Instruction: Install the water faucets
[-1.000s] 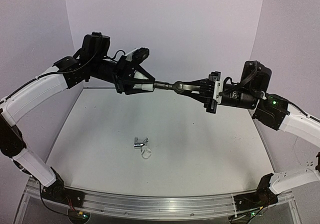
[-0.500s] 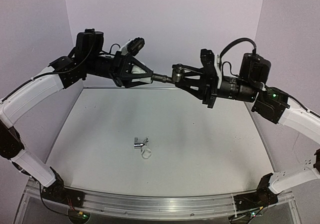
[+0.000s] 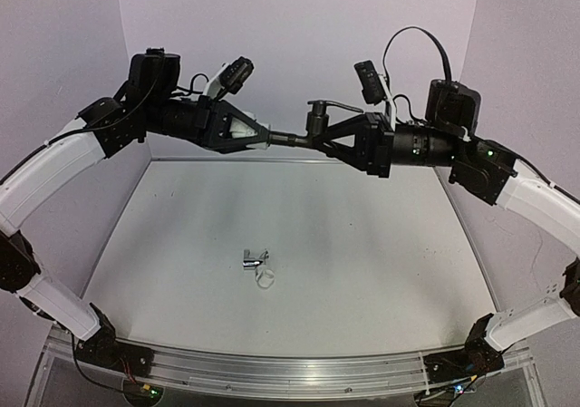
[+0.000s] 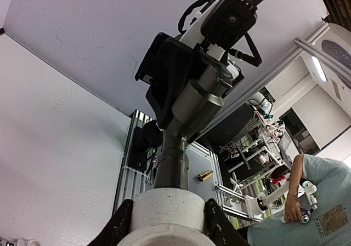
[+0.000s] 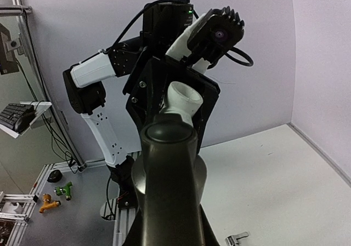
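- A faucet [image 3: 313,135] is held in mid-air above the far part of the table [image 3: 381,271], between the left gripper [image 3: 258,138] and the right gripper [image 3: 331,137].
- A pipe elbow [image 3: 237,133] is held in the left gripper and is met by the faucet's stem.
- A second faucet [image 3: 254,259] is laid on the table near its middle.
- A ring [image 3: 266,280] is placed just before it, to the right.

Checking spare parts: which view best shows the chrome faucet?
Top external: the chrome faucet lies whole on the table. Right wrist clips it at the bottom edge; left wrist shows nothing clear.
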Tool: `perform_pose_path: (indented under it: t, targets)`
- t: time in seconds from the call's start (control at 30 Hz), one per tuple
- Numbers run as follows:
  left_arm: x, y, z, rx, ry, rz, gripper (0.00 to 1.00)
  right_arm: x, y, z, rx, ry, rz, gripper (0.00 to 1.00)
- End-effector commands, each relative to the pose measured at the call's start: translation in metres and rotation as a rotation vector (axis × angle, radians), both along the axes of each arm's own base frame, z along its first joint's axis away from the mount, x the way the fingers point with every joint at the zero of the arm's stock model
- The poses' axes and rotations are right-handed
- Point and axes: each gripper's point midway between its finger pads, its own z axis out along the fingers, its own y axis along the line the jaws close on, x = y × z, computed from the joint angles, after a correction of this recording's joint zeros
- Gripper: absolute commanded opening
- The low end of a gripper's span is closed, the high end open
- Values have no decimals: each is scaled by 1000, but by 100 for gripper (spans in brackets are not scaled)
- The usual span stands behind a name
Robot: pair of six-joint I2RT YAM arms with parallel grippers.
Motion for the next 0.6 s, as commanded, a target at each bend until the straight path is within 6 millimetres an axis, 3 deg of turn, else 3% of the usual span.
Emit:
perform_pose_path:
  t: [0.0,0.07,0.2,0.3,0.43,0.57]
  targets:
    - [18,-9,3,-12,-70,105,0,-29,5,35,84,-15,141,26]
    - [25,-9,4,-12,-38,150,0,-27,5,31,70,-38,127,44]
    - [47,-4,6,-23,80,249,0,-18,1,21,28,-127,62,68]
    - [60,3,6,-55,179,278,0,-9,-5,15,1,-200,-1,80]
    - [62,7,6,-82,242,258,0,14,-15,4,-43,-209,-111,97]
    - [59,5,2,-73,286,222,0,32,-27,0,-61,-222,-156,98]
